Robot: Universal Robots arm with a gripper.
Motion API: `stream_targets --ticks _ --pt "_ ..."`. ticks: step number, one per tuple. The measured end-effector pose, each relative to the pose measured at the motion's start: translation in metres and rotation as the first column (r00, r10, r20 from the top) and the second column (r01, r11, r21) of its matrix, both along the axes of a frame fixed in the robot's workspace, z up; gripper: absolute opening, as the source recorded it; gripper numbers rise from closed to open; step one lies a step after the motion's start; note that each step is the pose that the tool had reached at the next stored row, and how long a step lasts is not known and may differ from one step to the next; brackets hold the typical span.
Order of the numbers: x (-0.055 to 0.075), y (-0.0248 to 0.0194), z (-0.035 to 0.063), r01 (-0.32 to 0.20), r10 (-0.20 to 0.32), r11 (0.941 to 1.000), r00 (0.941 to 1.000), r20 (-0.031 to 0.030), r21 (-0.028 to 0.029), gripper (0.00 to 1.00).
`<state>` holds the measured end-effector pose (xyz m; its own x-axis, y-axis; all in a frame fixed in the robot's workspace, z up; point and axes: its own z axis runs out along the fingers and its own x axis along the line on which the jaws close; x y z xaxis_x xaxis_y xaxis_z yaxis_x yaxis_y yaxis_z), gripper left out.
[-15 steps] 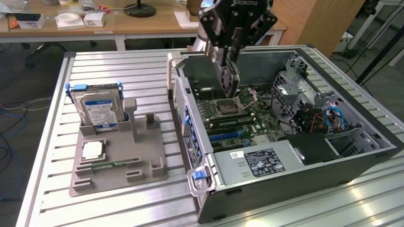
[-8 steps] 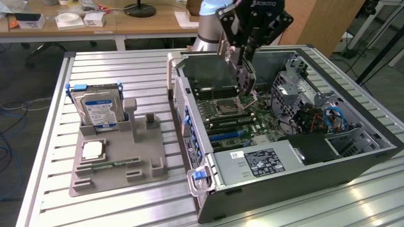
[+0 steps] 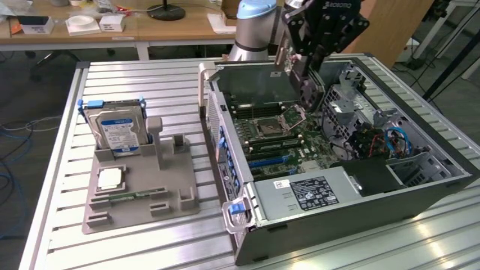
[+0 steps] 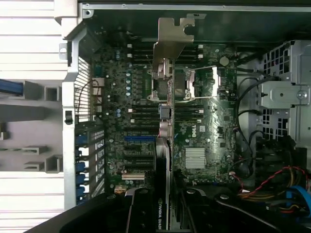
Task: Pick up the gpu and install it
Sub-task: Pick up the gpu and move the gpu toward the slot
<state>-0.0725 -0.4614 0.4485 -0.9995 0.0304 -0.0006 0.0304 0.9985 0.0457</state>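
Two bits of writing can be read: "ROBOTIQ" on the black gripper (image 3: 300,67) at upper centre of the exterior view, and "NVIDIA QUAD" (the rest is cut off) along the edge of the gpu (image 4: 163,170) in the wrist view. The gripper pinches the gpu, which hangs edge-down over the open computer case (image 3: 360,219), above the motherboard (image 3: 281,140). At left on the surface (image 3: 150,79), a hard drive (image 3: 116,132) with a blue label stands in a grey holder (image 3: 143,197).
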Motion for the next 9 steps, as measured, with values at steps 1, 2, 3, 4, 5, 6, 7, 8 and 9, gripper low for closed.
stream_targets --ticks 1,2,3,4,5,6,7,8,9 --pt "0.005 0.0000 0.0000 0.000 0.000 1.0000 1.0000 -0.0001 0.0000 0.26" --pt "0.009 0.0000 0.0000 0.000 0.000 1.0000 1.0000 -0.0002 0.0000 0.26" --pt "0.014 0.0000 0.0000 0.000 0.000 1.0000 1.0000 -0.0003 0.0000 0.26" --pt "0.018 0.0000 0.0000 0.000 0.000 1.0000 1.0000 -0.0003 0.0000 0.26" --pt "0.021 0.0000 0.0000 0.000 0.000 1.0000 1.0000 -0.0011 0.0000 0.26" --pt "0.021 0.0000 0.0000 0.000 0.000 1.0000 1.0000 -0.0017 0.0000 0.26" --pt "0.021 0.0000 0.0000 0.000 0.000 1.0000 1.0000 -0.0018 0.0000 0.26" --pt "0.021 0.0000 0.0000 0.000 0.000 1.0000 1.0000 -0.0018 0.0000 0.26" --pt "0.021 0.0000 0.0000 0.000 0.000 1.0000 1.0000 -0.0018 -0.0001 0.26"
